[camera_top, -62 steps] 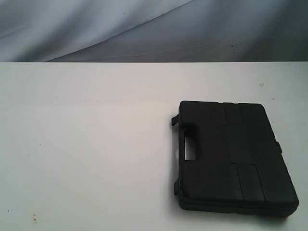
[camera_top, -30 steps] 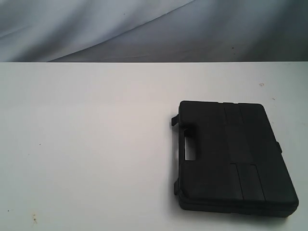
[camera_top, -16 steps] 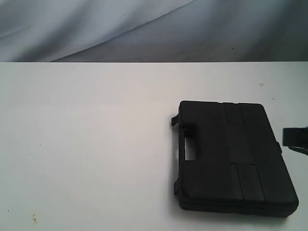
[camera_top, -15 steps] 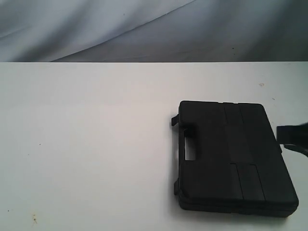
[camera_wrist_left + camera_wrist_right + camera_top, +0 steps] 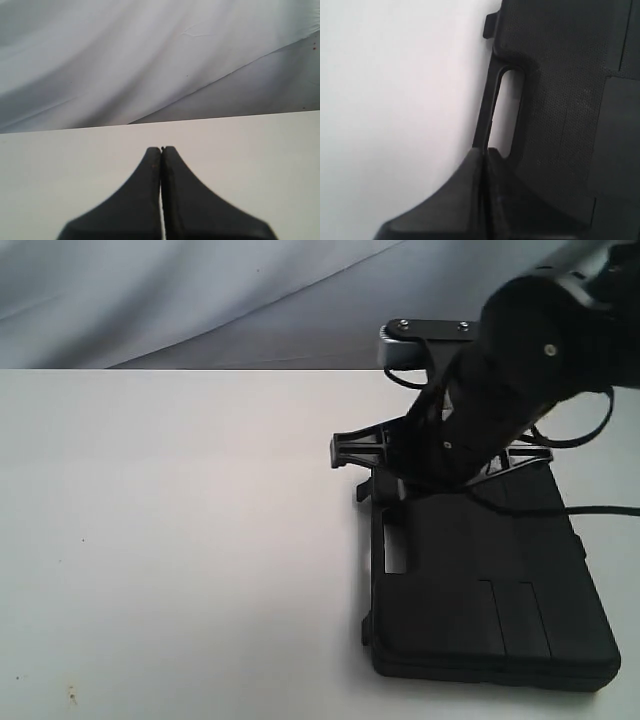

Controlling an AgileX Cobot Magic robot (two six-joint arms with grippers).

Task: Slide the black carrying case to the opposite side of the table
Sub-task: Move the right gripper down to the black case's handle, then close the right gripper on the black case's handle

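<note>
Grey cloth backdrop; white table; black case on right; right tool pressed together above handle; left tool together.

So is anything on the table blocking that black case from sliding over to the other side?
Nothing visible. The table beyond the handle side of the black carrying case shows only small specks. The shut right gripper is above that handle, with only air between them.

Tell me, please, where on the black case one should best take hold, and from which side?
Probably the handle bar at the edge of the case, from above: it lies flat, and the open slot beside the bar would admit one finger of the right tool.
</note>
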